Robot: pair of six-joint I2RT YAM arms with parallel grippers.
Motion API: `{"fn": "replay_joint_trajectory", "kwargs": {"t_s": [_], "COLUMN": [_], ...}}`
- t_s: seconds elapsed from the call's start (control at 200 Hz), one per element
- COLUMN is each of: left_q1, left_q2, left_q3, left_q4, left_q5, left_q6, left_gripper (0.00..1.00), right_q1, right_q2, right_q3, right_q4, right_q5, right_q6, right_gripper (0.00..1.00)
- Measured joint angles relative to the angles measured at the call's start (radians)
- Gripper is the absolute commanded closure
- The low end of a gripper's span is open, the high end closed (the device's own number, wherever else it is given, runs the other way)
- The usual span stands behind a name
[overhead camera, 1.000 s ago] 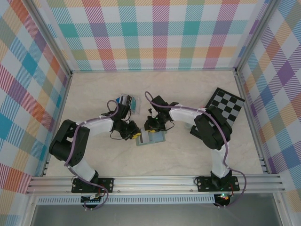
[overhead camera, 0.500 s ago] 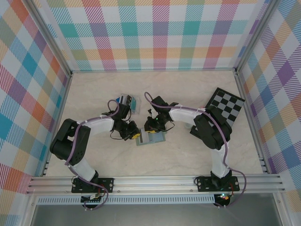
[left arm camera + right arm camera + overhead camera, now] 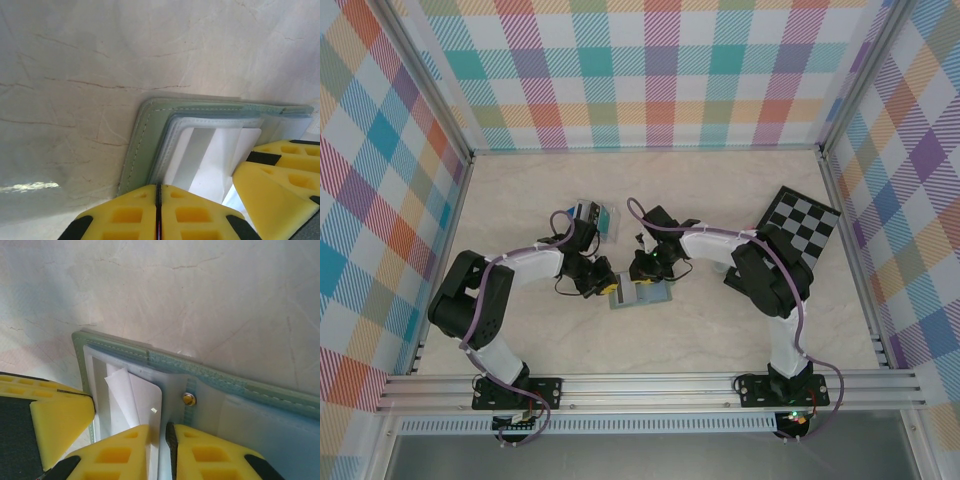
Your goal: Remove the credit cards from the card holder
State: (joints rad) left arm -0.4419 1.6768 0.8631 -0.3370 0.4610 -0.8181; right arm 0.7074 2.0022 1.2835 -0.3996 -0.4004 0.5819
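0 cards seem out yet: we are holding the left pincer (image 3: 157, 200) shut, the card holder (image 3: 150, 130) just ahead of it, the right pincer (image 3: 161, 440) straddling a white card (image 3: 140, 395), grip unclear.

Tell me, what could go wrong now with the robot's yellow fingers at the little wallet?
1. The right gripper has just the edge of the white card between its fingers, so the card may slip or bend.
2. The card holder could slide or lift along with the card.
3. The shut left gripper sits very close to the right one; they might bump.
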Motion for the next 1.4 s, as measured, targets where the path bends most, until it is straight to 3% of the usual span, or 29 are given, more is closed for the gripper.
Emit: {"fn": "replay_joint_trajectory", "kwargs": {"t_s": [0.315,0.53,1.4], "left_q1": [0.000,0.000,-0.001], "left_q2": [0.005,0.009,0.009], "left_q3": [0.004,0.005,0.022], "left_q4": [0.000,0.000,-0.057], "left_q5": [0.010,0.010,-0.034], "left_q6": [0.001,0.006,0.042], "left_gripper": [0.91,0.87,0.88], "right_q1": [-0.009,-0.012,-0.024], "right_q2": [0.000,0.000,-0.069], "right_q3": [-0.013,-0.013,-0.078], "right_q4": [0.037,0.048,0.056], "right_q5": [-0.068,-0.084,0.007], "right_q6": [-0.015,-0.016,-0.050], "right_gripper": [0.83,0.90,0.93]}}
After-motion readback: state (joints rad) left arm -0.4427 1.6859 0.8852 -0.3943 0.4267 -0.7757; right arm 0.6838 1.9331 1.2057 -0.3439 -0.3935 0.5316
